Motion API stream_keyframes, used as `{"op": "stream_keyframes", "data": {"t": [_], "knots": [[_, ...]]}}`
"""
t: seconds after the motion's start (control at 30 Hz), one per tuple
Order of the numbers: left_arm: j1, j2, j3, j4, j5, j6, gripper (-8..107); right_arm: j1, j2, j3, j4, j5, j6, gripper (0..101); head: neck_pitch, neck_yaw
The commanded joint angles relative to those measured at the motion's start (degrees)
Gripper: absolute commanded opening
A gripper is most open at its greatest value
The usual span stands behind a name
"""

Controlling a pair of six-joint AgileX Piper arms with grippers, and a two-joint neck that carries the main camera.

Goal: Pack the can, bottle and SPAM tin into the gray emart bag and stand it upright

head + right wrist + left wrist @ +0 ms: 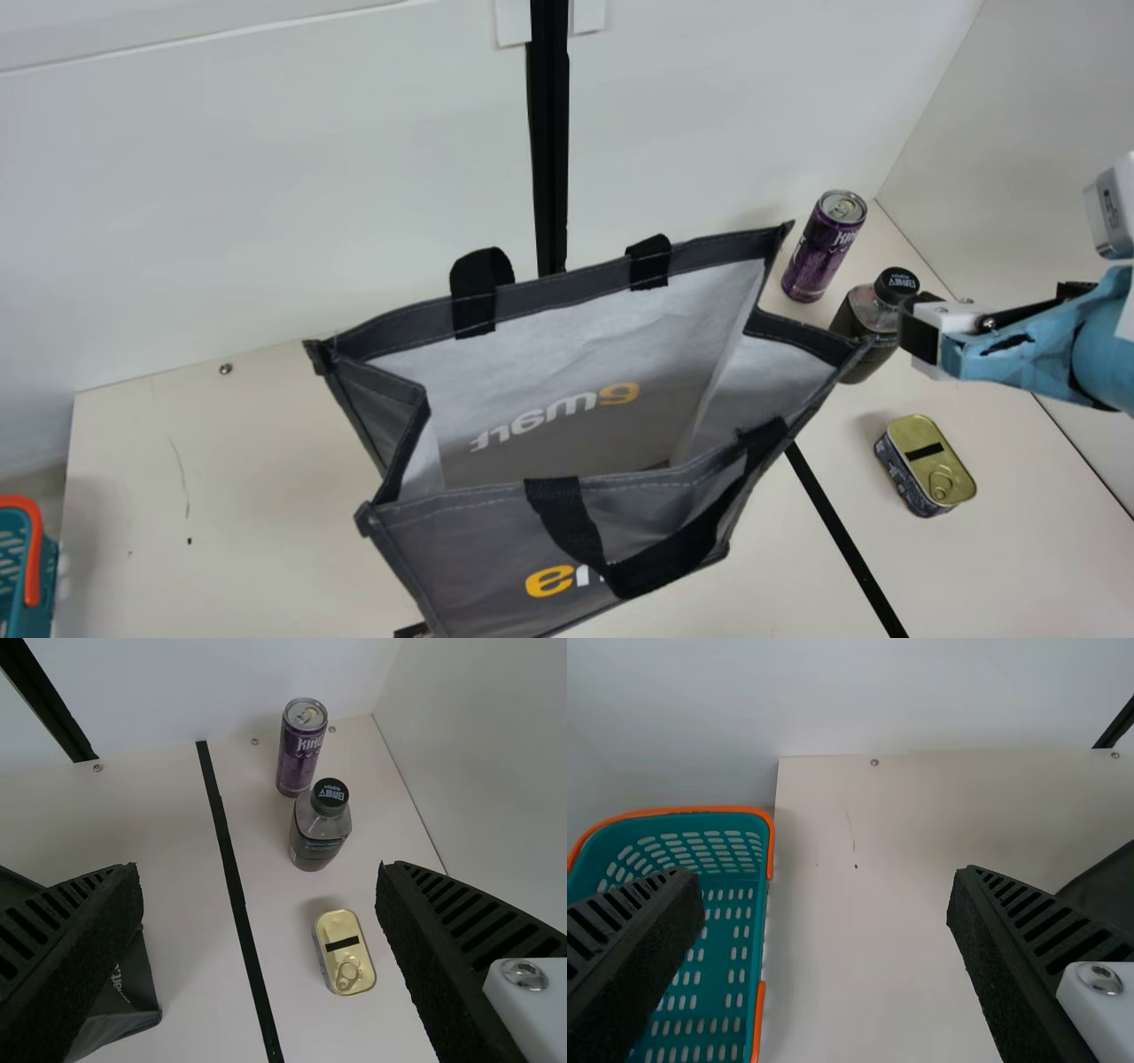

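In the main view my right gripper is at the right, above the table beside the dark bottle. The purple can stands behind the bottle, and the SPAM tin lies nearer the front. The gray emart bag is in the middle, its mouth wide open and its handles loose. In the right wrist view my right gripper is open and empty, with the can, bottle, tin and bag beyond it. My left gripper is open and empty in the left wrist view.
A teal basket with an orange rim stands left of the bag. White walls close off the back and right of the table. A black strip runs along the table between the bag and the three items.
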State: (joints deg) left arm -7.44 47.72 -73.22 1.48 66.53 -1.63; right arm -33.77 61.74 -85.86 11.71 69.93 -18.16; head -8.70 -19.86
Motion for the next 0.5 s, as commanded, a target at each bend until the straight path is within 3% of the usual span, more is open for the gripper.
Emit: {"op": "stream_keyframes", "data": {"t": [0.0,0.47], "knots": [[-1.2,0.9,-0.9,0.7,-0.3,-0.4,90,0.0,0.0,0.0,0.0,0.0,0.0,95,-1.3,-0.1],[-10.4,8.8,-9.5,5.2,-2.0,-1.4,90,0.0,0.0,0.0,0.0,0.0,0.0,95,-1.3,-0.1]]}}
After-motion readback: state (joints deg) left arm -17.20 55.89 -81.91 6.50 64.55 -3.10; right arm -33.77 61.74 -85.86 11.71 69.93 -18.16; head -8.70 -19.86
